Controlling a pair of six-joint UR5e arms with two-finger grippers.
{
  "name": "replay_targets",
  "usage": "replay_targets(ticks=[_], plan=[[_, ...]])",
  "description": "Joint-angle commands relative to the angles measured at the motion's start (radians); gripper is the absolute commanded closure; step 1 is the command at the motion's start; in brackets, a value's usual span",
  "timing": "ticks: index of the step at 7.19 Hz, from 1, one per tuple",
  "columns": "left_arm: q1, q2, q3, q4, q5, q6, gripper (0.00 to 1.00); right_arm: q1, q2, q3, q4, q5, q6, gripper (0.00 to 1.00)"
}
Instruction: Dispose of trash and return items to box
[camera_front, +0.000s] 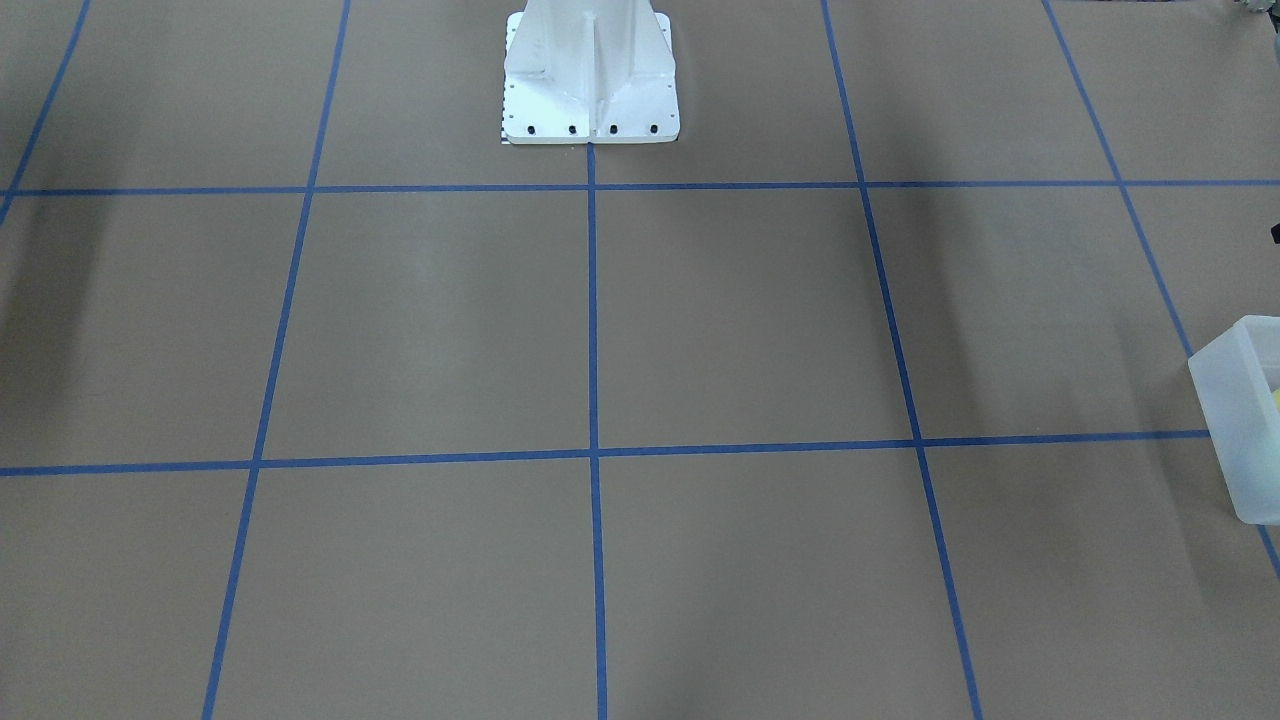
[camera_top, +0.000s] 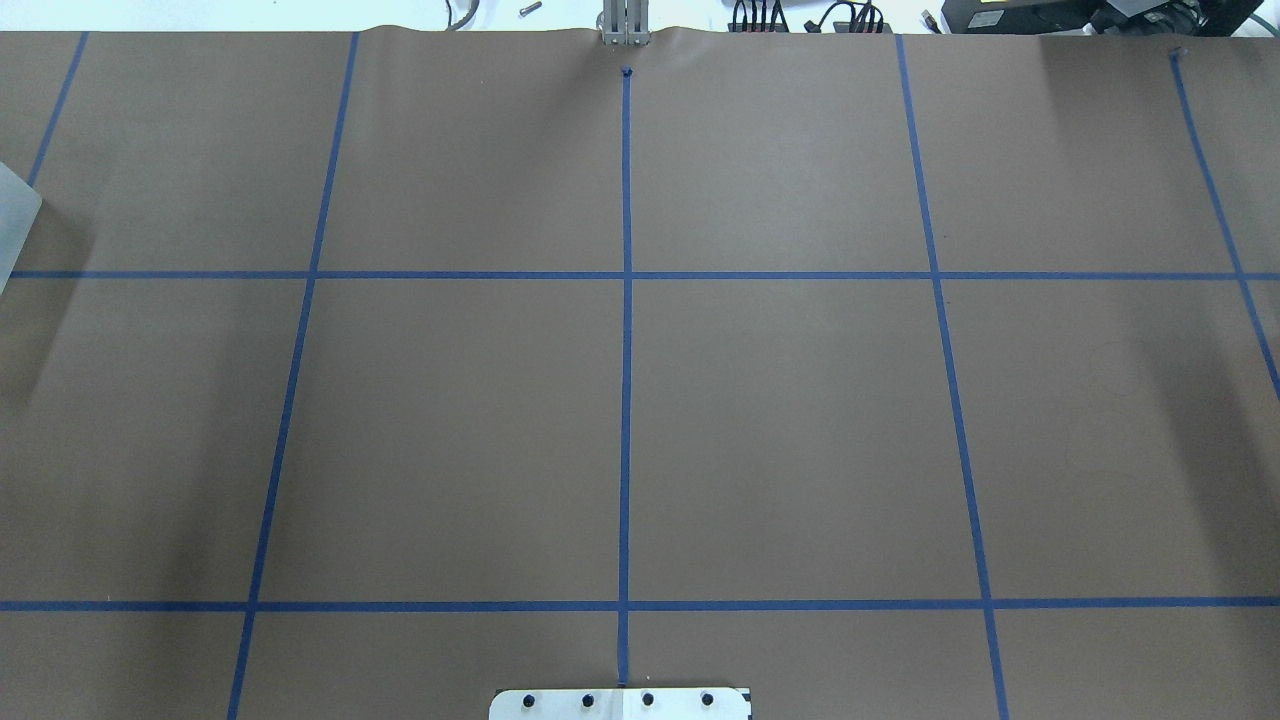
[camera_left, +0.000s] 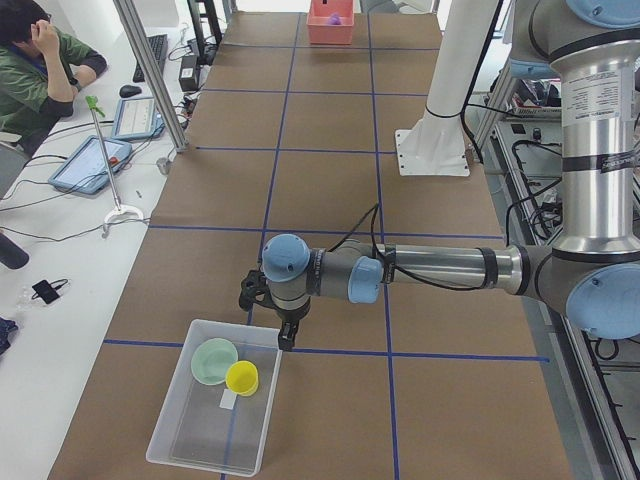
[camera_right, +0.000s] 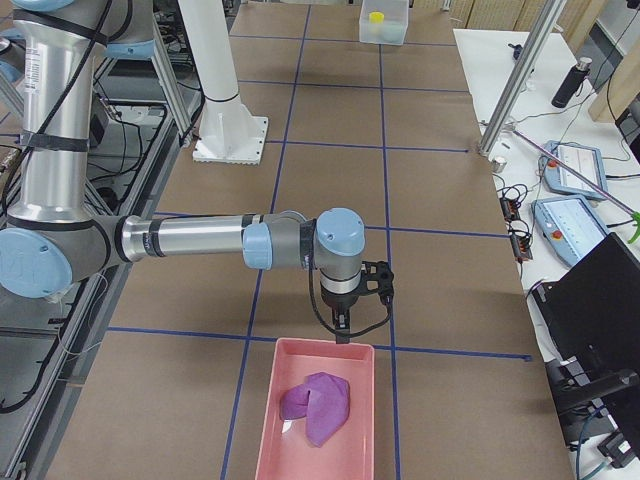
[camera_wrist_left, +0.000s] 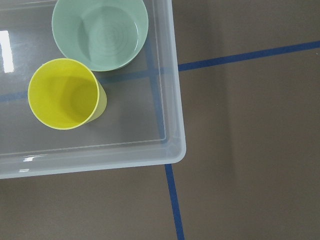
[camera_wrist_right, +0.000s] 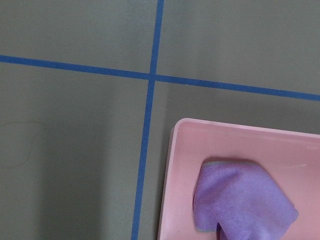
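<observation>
The frosted box (camera_left: 214, 442) lies at the table's left end, holding a green bowl (camera_left: 214, 360), a yellow cup (camera_left: 242, 378) and a small white scrap (camera_left: 228, 400). The left wrist view looks down on the box's corner (camera_wrist_left: 172, 107), the bowl (camera_wrist_left: 100, 32) and the cup (camera_wrist_left: 64, 93). My left gripper (camera_left: 287, 340) hangs just over the box's near rim. My right gripper (camera_right: 343, 328) hangs over the rim of a pink tray (camera_right: 352, 372) holding a purple cloth (camera_right: 318, 405). I cannot tell whether either gripper is open or shut. No fingers show in the wrist views.
The box's edge shows in the front view (camera_front: 1238, 400) and the overhead view (camera_top: 15, 215). The pink tray (camera_wrist_right: 172, 150) and cloth (camera_wrist_right: 240, 200) show in the right wrist view. The white stand is at the table's edge, midway along it. An operator (camera_left: 40, 70) sits beside tablets.
</observation>
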Motion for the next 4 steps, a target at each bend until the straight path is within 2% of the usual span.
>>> replay_targets(ticks=[1, 4], plan=[[0.000, 0.000, 0.005, 0.000, 0.000, 0.001, 0.01, 0.000, -0.003, 0.006, -0.001, 0.001, 0.000, 0.00], [0.000, -0.001, 0.009, 0.000, 0.000, 0.001, 0.01, 0.000, -0.001, 0.007, -0.001, 0.001, 0.000, 0.00]])
